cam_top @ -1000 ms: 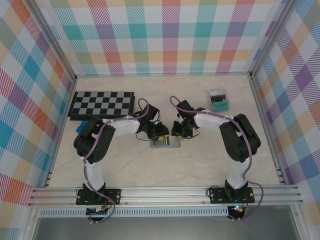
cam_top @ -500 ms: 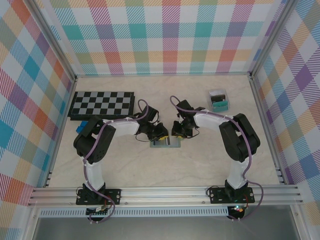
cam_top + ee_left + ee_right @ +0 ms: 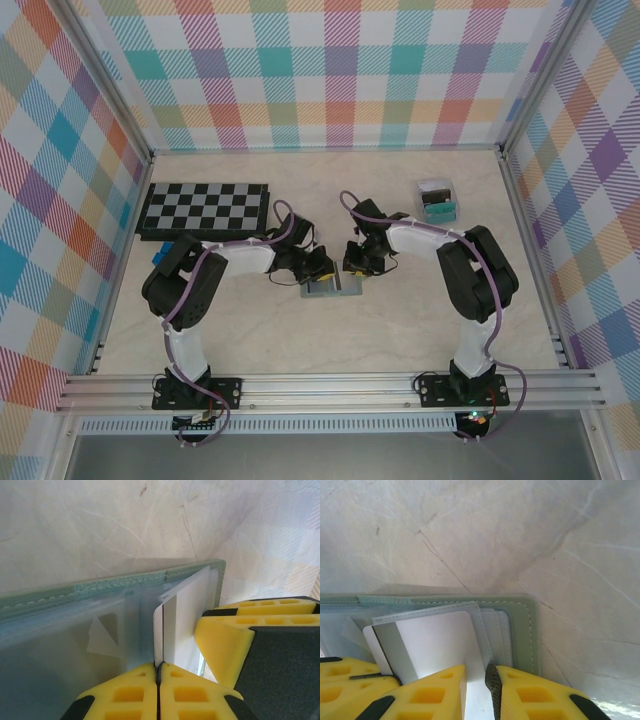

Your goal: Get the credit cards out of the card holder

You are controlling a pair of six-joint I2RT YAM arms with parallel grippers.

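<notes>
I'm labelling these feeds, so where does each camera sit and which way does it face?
Top: above and behind the arms, looking down at the table; both arms and bases show, meeting at the holder.
Left wrist: faces down along the left gripper, shut on a card in the holder.
Right wrist: faces down past the right gripper at the holder's corner.
Shared: both wrist views show the holder and a white card.

The desk [image 3: 400, 330] has a pale top, like marble, with thin darker veins. Directly on it lie a black-and-white chessboard [image 3: 205, 208] at the far left and a small blue block [image 3: 158, 254] just in front of it. A clear box [image 3: 437, 200] with teal and black contents stands at the far right. The sage-green card holder [image 3: 330, 288] lies open near the middle.
</notes>
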